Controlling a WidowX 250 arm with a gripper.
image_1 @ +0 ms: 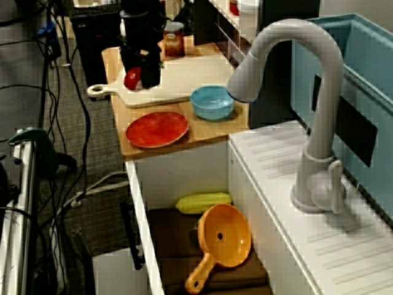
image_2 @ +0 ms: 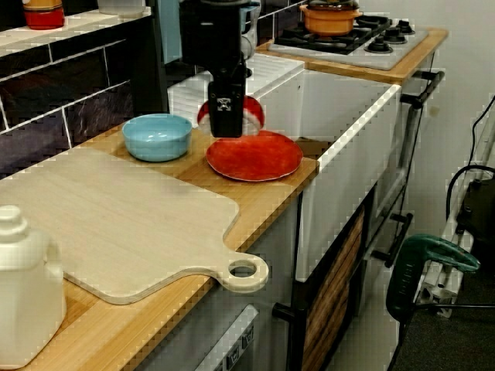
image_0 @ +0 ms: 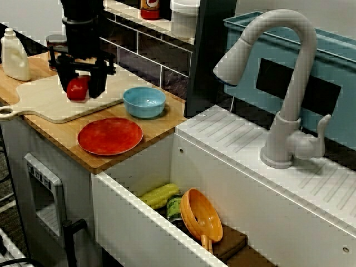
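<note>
Pincer [image_0: 81,92] on red object [image_0: 77,88], roughly upright

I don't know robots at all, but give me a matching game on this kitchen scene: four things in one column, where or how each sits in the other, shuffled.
Things:
1. bowl
2. corn
3. plate
4. red item

Places:
A. held in the gripper, above the board
B. blue, on the counter
C. lying down in the sink
D. flat on the counter, at the corner next to the sink

Pairs: 1-B, 2-C, 3-D, 4-A
</note>
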